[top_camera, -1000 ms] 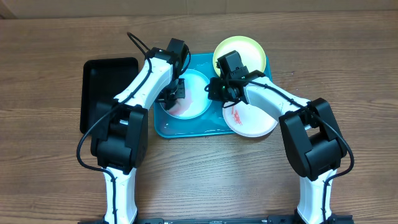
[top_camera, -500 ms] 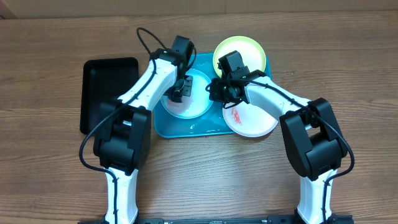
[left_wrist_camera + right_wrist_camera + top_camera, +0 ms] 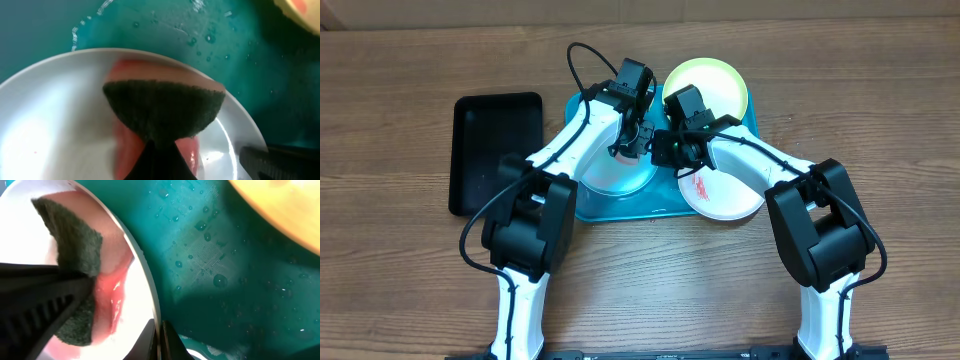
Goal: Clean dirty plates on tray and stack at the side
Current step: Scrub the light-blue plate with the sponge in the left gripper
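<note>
**A:** How would the plates handle, in your opinion?

**B:** I judged them light and stiff, made of thin plastic. Water drops lay on the tray [image 3: 620, 208], so the plates were probably slippery. The rim was the best place to take hold, with a pinch from the side.

**A:** Was one held like this?

**B:** Yes. The right end effector [image 3: 667, 148] appeared closed on the right rim of the light blue plate [image 3: 610, 172], which was on the left half of the tray. The left end effector [image 3: 632, 143] was closed on a sponge [image 3: 162, 115], soft and wet, pressed on a red smear on that plate.

**A:** How many things were there?

**B:** Three plates. The yellow-green plate [image 3: 718, 82] was at the far right of the tray. The white plate [image 3: 728, 192], smeared with red, was at the near right, its edge over the rim. There was also one sponge, one turquoise tray, and one black tray [image 3: 495, 150] on the left of the desk [image 3: 880, 150].
</note>
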You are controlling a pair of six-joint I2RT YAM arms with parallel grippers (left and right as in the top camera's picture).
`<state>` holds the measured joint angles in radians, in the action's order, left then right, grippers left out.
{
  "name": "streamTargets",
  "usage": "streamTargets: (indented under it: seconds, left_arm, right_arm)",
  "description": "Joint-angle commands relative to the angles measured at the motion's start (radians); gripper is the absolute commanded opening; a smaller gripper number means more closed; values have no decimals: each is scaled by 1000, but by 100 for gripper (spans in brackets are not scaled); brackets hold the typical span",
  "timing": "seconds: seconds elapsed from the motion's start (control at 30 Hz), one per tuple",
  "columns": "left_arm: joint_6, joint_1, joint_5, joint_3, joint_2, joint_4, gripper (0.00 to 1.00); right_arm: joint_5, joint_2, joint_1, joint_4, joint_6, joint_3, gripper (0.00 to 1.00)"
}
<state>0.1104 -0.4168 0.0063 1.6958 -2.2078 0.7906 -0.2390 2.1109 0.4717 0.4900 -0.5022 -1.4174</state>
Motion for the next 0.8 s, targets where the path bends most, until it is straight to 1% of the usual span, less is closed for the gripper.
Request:
streamTargets:
  seconds: [0.0,0.03,0.07,0.17,0.2,0.27,0.4,0.47,0.53,0.67,0.77]
  left_arm:
    - [-26,2,10,4,-44,28,4]
    - [0,7,-37,4,-44,32,4]
    - [51,14,-108,4,-43,35,4]
    - [261,42,-343,7,-43,56,4]
    - [304,50,-384,7,-43,69,4]
    - [342,63,-414,10,-43,103,4]
    - [341,68,-405,10,-43,188,4]
    - [317,65,-373,10,-43,238,4]
    - [265,63,-295,10,-43,282,4]
    - [70,63,-27,10,-43,346,4]
    - [-72,63,185,10,-43,366,4]
  right_arm:
    - [-51,-6,16,-6,4,-2,4]
    - [-51,-6,16,-6,4,-2,4]
    - [-51,-6,16,-6,4,-2,4]
    - [-51,-6,16,-6,4,-2,4]
    - [-51,-6,16,-6,4,-2,4]
    - [-51,-6,16,-8,4,-2,4]
    - [-51,-6,15,-16,4,-2,4]
    - [-51,-6,15,-17,4,-2,3]
    - [-51,-6,15,-17,4,-2,4]
    - [-51,-6,7,-17,4,-2,4]
    - [-52,-6,-2,-16,3,-2,4]
